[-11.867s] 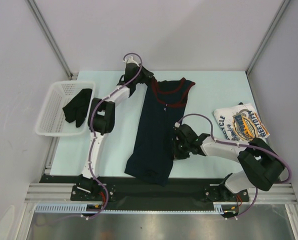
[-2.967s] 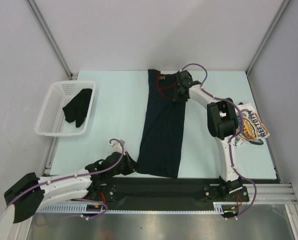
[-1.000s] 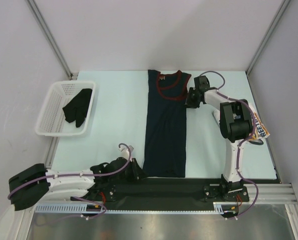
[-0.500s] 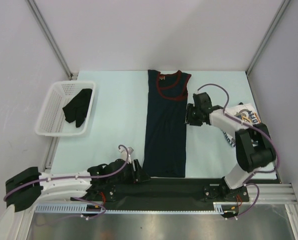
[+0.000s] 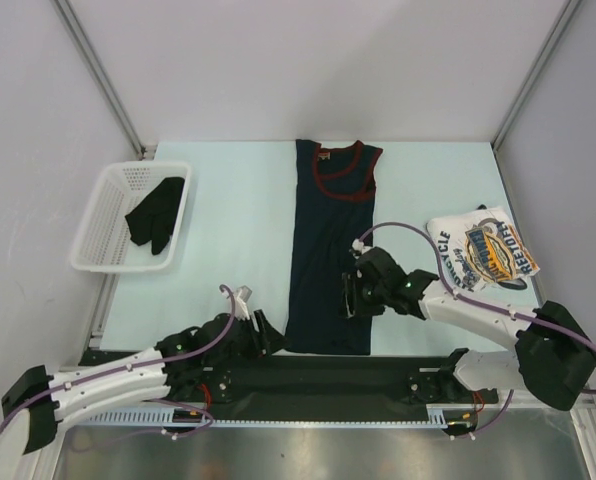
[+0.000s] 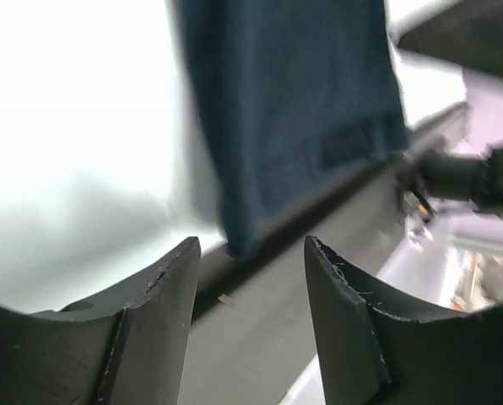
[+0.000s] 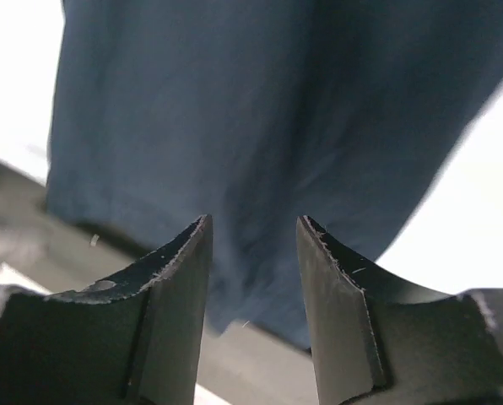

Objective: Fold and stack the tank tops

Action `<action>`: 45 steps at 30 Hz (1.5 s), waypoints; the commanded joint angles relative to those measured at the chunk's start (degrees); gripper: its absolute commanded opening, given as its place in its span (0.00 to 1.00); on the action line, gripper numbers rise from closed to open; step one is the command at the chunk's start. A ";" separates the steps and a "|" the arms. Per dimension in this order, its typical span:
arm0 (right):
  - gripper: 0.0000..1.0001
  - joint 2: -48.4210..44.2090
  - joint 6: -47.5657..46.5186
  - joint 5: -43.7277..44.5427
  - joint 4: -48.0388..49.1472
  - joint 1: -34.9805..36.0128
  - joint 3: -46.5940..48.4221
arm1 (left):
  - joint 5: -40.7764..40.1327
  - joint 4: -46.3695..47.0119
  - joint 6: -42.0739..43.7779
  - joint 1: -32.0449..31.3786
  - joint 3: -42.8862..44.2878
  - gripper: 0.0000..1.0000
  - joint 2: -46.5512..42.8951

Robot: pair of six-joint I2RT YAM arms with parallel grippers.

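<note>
The left hand [image 5: 263, 338] is hovering with its fingers spread and empty. The soft navy tank top [image 5: 328, 265] is lying just ahead of it as a long, narrow folded strip on the pale worktop [image 5: 228, 240]. The right hand [image 5: 350, 298], also spread, is hanging over the strip's edge. The white printed tank top [image 5: 483, 250] is lying folded to that hand's right.
</note>
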 commanded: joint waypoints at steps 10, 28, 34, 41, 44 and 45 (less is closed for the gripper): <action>0.41 -0.79 9.39 4.88 -1.39 8.89 -0.53 | 5.14 4.12 11.81 7.66 0.73 0.58 13.58; 0.00 -9.85 14.57 6.64 -11.06 13.72 -2.55 | 5.50 4.91 13.13 7.75 1.79 0.56 14.98; 0.00 -9.14 17.66 7.69 -9.66 17.59 -5.10 | 6.47 6.75 13.30 7.75 2.14 0.56 18.32; 0.03 -8.53 18.54 9.45 -7.90 17.60 -7.30 | 7.43 9.13 13.57 7.83 2.31 0.57 22.01; 0.11 -7.21 18.28 9.71 -6.67 17.42 -7.48 | 7.70 10.18 13.66 7.75 2.23 0.57 23.77; 0.16 -6.86 18.10 9.89 -6.58 17.42 -7.39 | 7.88 10.53 13.66 7.75 2.23 0.56 24.21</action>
